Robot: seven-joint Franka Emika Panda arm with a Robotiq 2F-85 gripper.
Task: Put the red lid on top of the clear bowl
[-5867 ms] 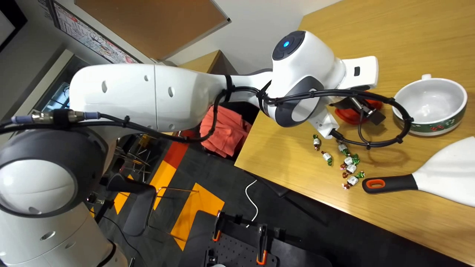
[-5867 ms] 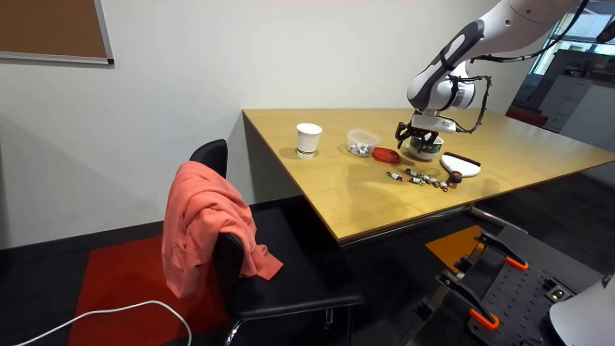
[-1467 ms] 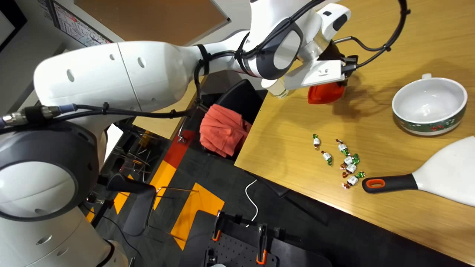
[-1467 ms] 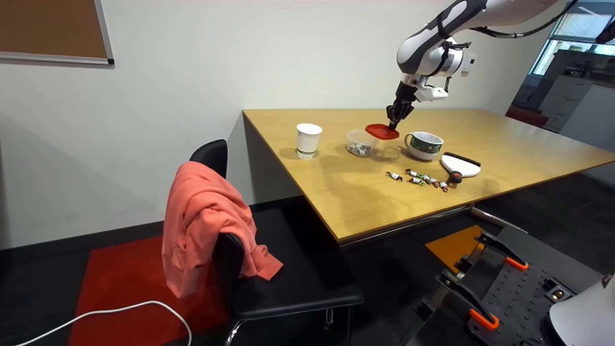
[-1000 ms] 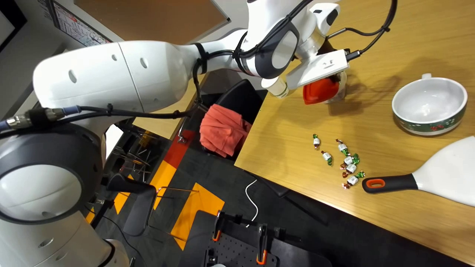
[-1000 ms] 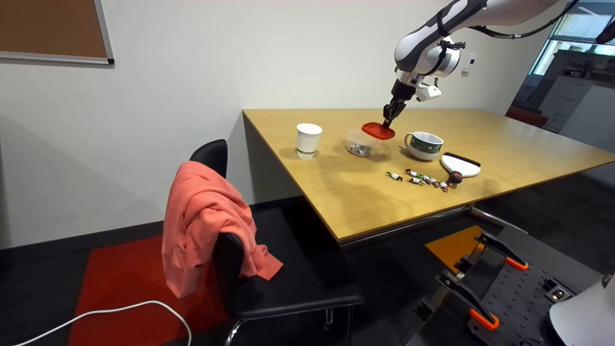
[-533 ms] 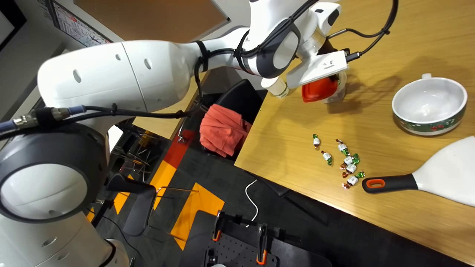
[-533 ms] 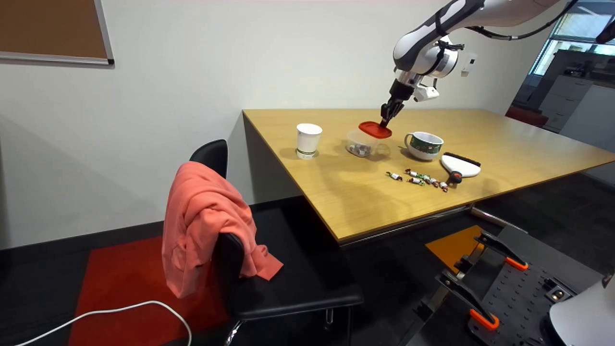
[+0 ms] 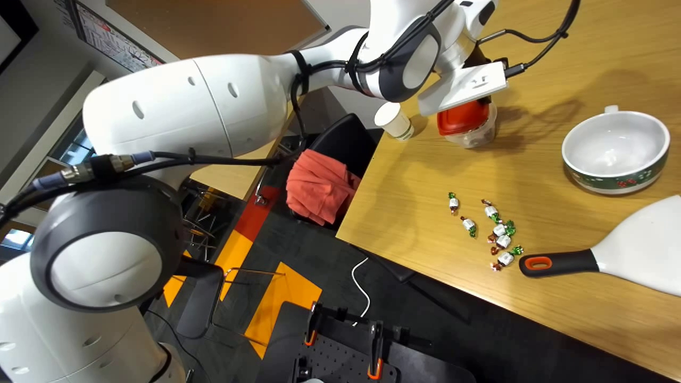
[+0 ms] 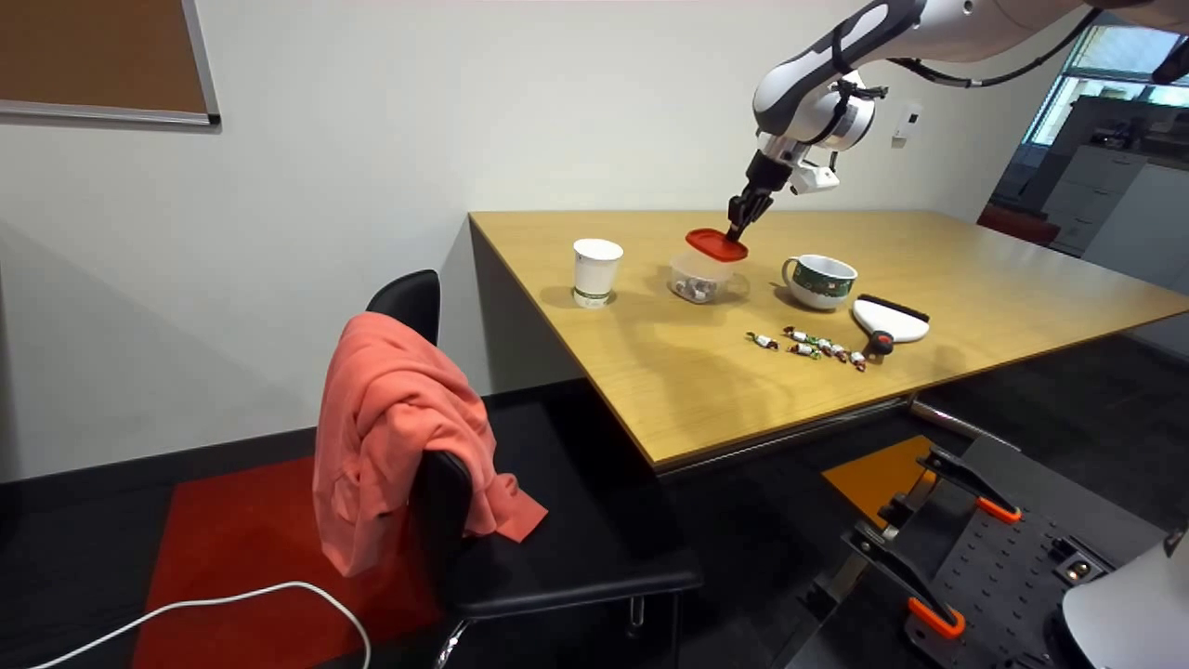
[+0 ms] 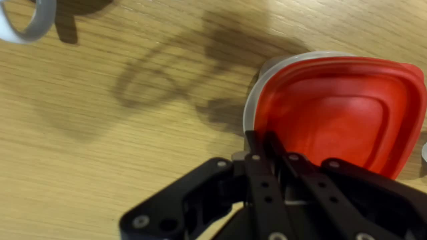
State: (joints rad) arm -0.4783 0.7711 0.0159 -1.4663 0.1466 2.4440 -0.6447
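The red lid (image 10: 716,245) is in the air over the clear bowl (image 10: 697,281), shown in both exterior views. My gripper (image 11: 262,134) is shut on one edge of it, with the dark fingers (image 11: 275,141) on either side of that edge. In an exterior view the lid (image 9: 463,118) covers much of the bowl (image 9: 481,137), whose side shows below it. Seen from the wrist, the red lid (image 11: 347,123) hides most of the bowl, leaving a pale strip of bowl rim (image 11: 250,111) at the left and top. Small silvery pieces lie inside the bowl.
A green and white mug (image 10: 819,283) stands beside the bowl, its handle (image 11: 40,23) showing in the wrist view. A paper cup (image 10: 595,271) is on the bowl's other side. Several wrapped candies (image 9: 500,230) and a white scraper (image 9: 641,244) lie near the table's front edge.
Almost six seconds ago the lid lay on the table and the open gripper was over the lid. Since then the lid was gripped and lifted; during the last second it moved further over the bowl.
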